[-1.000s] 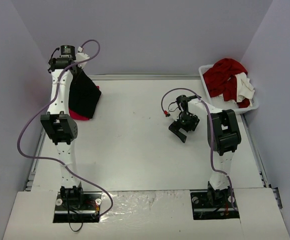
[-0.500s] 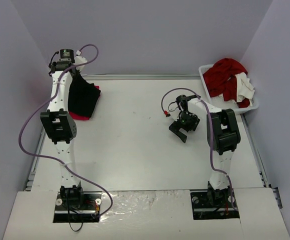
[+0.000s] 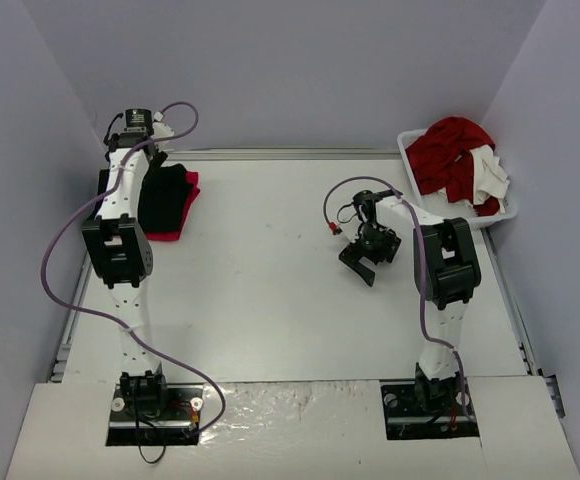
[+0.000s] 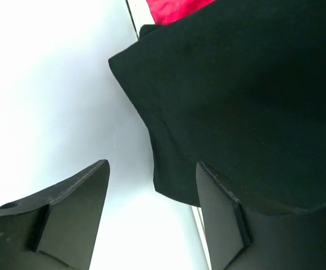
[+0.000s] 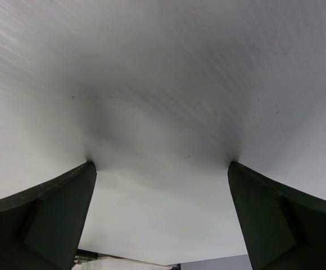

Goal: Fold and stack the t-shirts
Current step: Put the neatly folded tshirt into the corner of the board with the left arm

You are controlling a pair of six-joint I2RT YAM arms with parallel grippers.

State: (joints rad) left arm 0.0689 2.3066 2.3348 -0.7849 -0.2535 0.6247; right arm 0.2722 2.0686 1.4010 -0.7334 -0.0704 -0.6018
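The black t-shirt (image 3: 166, 198) lies folded at the table's back left, on top of the pink-red t-shirt (image 3: 167, 237), whose edge shows along the front and right. In the left wrist view my left gripper (image 4: 152, 188) is open just off the corner of the black t-shirt (image 4: 253, 95), nothing between its fingers, with a strip of the pink-red t-shirt (image 4: 174, 8) beyond. My right gripper (image 3: 362, 262) stands wide open on the bare table (image 5: 163, 101) right of centre, holding nothing.
A white basket (image 3: 511, 213) at the back right holds a heap of red cloth (image 3: 450, 150) and a white cloth (image 3: 486, 176). The left arm's purple cable (image 3: 55, 270) loops out toward the left wall.
The black t-shirt hung from my shut left gripper above the pink-red one; it has come down flat onto it, and the gripper has opened and let go. The right arm has not moved.
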